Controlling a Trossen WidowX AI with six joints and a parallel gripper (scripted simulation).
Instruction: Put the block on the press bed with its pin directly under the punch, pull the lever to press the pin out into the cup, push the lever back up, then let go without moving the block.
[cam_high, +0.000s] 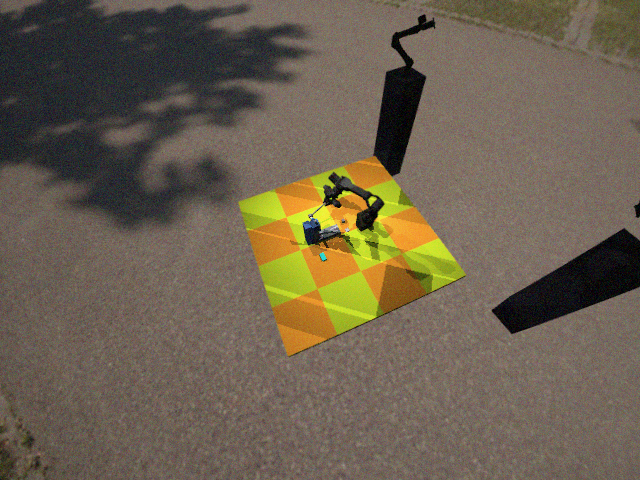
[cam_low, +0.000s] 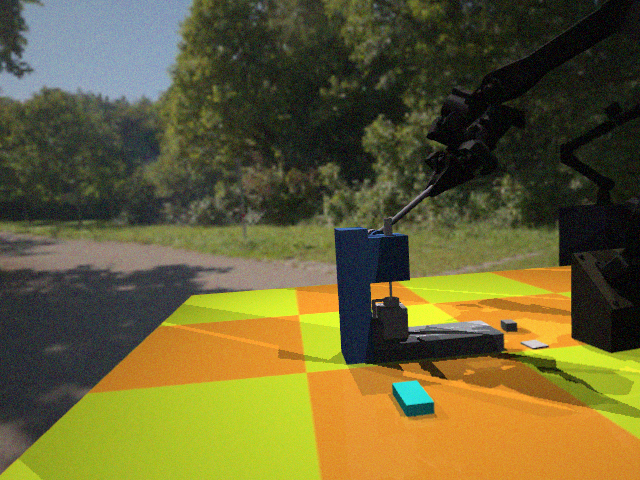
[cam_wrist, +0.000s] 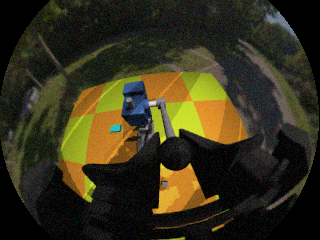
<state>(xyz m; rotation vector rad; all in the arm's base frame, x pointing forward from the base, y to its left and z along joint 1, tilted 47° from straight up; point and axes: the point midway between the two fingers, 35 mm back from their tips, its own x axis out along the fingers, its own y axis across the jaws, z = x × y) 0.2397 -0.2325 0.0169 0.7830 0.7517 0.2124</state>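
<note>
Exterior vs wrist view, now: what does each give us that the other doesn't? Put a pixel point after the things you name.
Exterior only: the punch rod (cam_low: 390, 289) coming down from the press head onto the gray block (cam_low: 393, 321) in the press, and the flat light plate (cam_low: 534, 344) by the bed's end.

Wrist only: the round dark knob (cam_wrist: 175, 153) at the lever's end, between the tool's (cam_wrist: 170, 140) fingers.

Both: the blue press (cam_low: 354, 294) (cam_wrist: 136, 111), the lever (cam_low: 412, 205) (cam_wrist: 167, 120), the cyan block (cam_low: 413, 397) (cam_wrist: 115, 128) and the small gray cube (cam_low: 508, 325) (cam_wrist: 164, 184).
</note>
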